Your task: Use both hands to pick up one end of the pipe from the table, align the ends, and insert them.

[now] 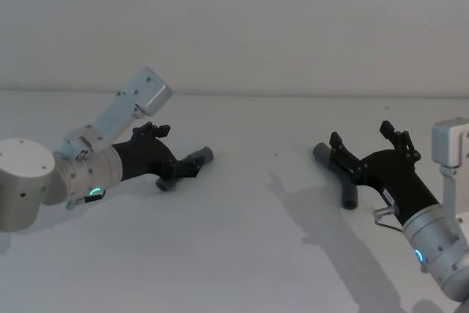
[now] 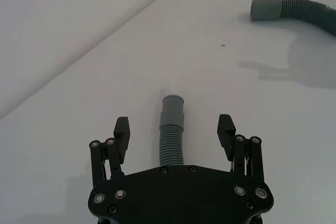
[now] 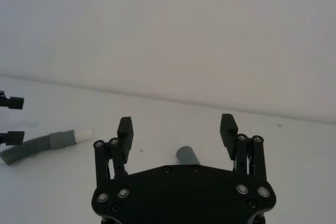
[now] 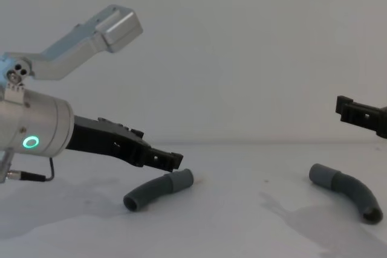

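Chest view tells it: both hose pieces lie flat on the table [image 4: 242, 234], well apart, neither lifted. The left gripper [image 2: 174, 125] hangs just above the left piece [image 2: 171, 142], fingers spread wide either side of its ribbed body behind the cuff [image 2: 172, 109]. That probably leaves the end free for mating. The right gripper [image 3: 177, 127] hovers higher over the right piece [image 4: 347, 191], fingers equally wide, gripping nothing. Between the two ends there is just white tabletop, so no obstacle can be seen.
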Action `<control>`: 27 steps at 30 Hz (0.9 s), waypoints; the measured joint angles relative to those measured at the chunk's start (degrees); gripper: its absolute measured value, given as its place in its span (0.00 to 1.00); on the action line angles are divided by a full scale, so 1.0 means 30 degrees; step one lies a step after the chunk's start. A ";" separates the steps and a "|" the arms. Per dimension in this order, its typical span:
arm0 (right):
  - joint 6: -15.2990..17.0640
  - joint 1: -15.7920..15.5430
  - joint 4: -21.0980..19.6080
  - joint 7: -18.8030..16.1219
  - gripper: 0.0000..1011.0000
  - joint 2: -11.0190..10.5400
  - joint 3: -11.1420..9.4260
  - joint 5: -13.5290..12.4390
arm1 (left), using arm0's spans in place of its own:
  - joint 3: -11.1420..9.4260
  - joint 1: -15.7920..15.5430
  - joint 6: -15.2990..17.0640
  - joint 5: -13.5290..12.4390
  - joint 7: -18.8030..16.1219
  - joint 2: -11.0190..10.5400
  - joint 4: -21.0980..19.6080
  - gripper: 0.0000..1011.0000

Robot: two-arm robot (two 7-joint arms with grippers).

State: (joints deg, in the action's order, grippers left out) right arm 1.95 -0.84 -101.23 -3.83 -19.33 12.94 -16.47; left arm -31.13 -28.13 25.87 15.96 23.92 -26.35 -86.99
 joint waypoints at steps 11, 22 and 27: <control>0.0000 0.0001 0.0000 0.0000 0.99 0.0000 -0.0001 0.0001 | -0.0356 -0.0934 0.0097 -0.0063 0.0782 0.0780 0.1743 0.99; -0.0001 0.0000 0.0000 0.0000 0.99 0.0000 0.0000 0.0001 | -0.0593 -0.1486 0.0345 -0.0223 0.1274 0.1314 0.2865 0.99; 0.0000 0.0001 0.0000 0.0000 0.99 0.0000 -0.0001 0.0001 | -0.0636 -0.1649 0.0491 -0.0293 0.1396 0.1513 0.3280 0.99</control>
State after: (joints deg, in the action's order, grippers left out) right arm 1.95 -0.84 -101.23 -3.83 -19.33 12.94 -16.47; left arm -33.04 -33.08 27.34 15.09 28.11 -21.81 -77.15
